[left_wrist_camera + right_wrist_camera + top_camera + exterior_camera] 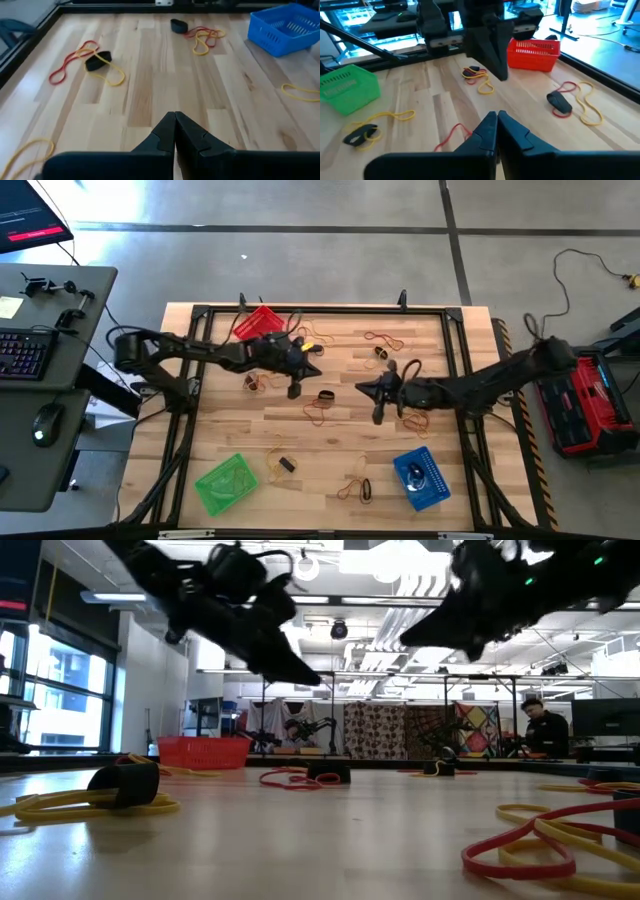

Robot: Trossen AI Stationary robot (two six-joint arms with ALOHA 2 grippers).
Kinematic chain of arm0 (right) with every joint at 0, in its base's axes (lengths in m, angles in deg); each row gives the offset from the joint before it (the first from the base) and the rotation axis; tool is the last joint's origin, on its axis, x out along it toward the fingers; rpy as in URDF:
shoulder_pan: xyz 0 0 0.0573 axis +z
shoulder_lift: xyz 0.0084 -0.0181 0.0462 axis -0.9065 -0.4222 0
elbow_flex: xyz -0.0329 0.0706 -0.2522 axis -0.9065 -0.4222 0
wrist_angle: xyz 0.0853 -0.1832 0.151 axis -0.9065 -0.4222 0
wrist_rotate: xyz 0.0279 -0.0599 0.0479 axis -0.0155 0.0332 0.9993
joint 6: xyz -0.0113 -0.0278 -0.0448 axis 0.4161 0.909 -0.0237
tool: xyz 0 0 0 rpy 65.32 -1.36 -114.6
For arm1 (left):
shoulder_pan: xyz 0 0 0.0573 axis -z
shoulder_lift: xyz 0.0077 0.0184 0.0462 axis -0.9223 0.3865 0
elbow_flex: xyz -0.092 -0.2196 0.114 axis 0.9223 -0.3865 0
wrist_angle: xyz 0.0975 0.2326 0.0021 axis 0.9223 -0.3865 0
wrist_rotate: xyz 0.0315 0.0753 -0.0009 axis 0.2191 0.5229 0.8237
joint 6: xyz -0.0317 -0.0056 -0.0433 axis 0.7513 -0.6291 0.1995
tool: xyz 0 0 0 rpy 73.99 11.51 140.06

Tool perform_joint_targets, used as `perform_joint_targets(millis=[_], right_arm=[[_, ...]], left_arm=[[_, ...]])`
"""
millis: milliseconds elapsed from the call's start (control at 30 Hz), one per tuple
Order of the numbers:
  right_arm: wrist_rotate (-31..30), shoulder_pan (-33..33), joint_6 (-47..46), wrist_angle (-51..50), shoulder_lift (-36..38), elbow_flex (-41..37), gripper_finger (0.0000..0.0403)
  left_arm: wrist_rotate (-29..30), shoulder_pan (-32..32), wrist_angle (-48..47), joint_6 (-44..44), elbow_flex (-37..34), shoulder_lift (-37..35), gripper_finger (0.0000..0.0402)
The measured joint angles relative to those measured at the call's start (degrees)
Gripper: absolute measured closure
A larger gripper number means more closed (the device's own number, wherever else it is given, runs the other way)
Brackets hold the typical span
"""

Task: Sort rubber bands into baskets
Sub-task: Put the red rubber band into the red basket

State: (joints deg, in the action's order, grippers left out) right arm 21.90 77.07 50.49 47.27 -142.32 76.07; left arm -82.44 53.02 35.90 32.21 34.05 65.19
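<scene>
Both grippers hover above the table's middle, shut and empty. My left gripper [314, 369] [175, 117] points more sideways than down; it also shows in the right wrist view [501, 75]. My right gripper [361, 388] [496, 117] faces it from the right. Loose rubber bands lie flat on the wood in small heaps: tan-yellow and reddish-orange loops with a black one [322, 406] [561, 102], others farther off [385, 345] [280, 465] [97, 60]. The red basket [255, 323] stands at the far left, the green basket [225, 483] at the near left, and the blue basket [420, 477] at the near right.
A black frame [455, 350] runs round the tabletop. A desk with a keyboard [25, 352] stands off the left edge. A red and black machine [585, 400] sits on the floor at the right. A person [535, 725] sits far behind the table.
</scene>
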Motion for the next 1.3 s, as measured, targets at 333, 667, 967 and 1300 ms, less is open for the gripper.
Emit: perform_joint_targets(millis=[333,667,967,1300], right_arm=[[-13.72,12.20,-3.39,-8.23,7.29,0.02,0.0403],[-20.22,17.23,-3.69,-9.29,7.34,0.02,0.0403],[-20.34,14.61,-11.39,-15.36,7.23,0.04,0.0403],[-9.94,-2.77,-12.44,-26.56,7.23,3.65,0.0403]], left_arm=[[-0.25,-4.77,-16.86,-4.52,21.30,12.54,0.0401],[-6.37,-12.05,-38.28,-14.99,44.54,24.48,0.0401],[-12.50,-14.57,-41.90,-20.75,46.06,27.79,0.0401],[-16.28,-15.41,-29.56,-16.77,41.44,27.44,0.0401]])
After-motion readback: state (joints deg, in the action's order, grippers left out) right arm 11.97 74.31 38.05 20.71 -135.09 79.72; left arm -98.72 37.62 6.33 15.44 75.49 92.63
